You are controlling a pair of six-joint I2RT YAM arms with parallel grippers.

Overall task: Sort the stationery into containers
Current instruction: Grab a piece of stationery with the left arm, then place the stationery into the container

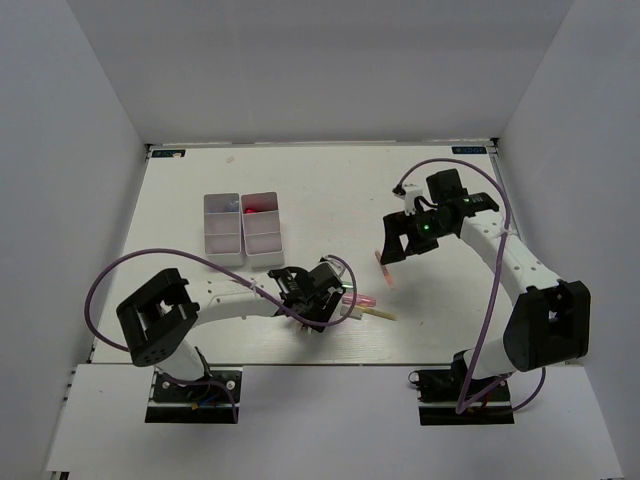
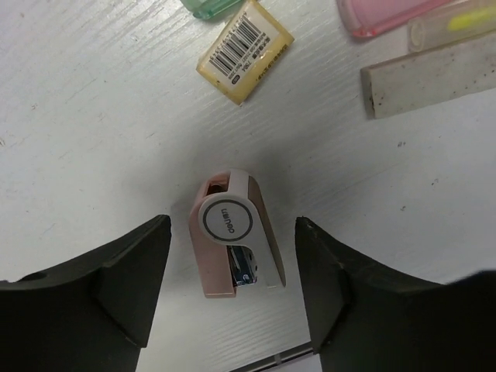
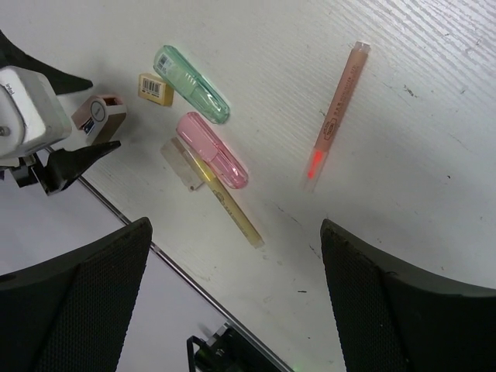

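My left gripper (image 2: 232, 226) is open low over the table, its fingers either side of a small pink and white stapler-like piece (image 2: 232, 236), not touching it. A yellow barcode eraser (image 2: 244, 49) lies just beyond. In the top view the left gripper (image 1: 312, 298) sits by the stationery cluster. My right gripper (image 3: 234, 226) is open and empty, held above the table. Below it lie a thin pink pen (image 3: 338, 108), a green case (image 3: 191, 84), a pink case (image 3: 211, 149), a yellow pen (image 3: 230, 208) and a beige strip (image 3: 180, 164). The white bins (image 1: 224, 243) stand at the back left.
One bin holds a red-pink item (image 1: 257, 207). The table's front edge (image 3: 163, 256) runs close to the cluster. The pink pen (image 1: 385, 270) lies apart, under the right gripper (image 1: 392, 252). White walls enclose the table on three sides.
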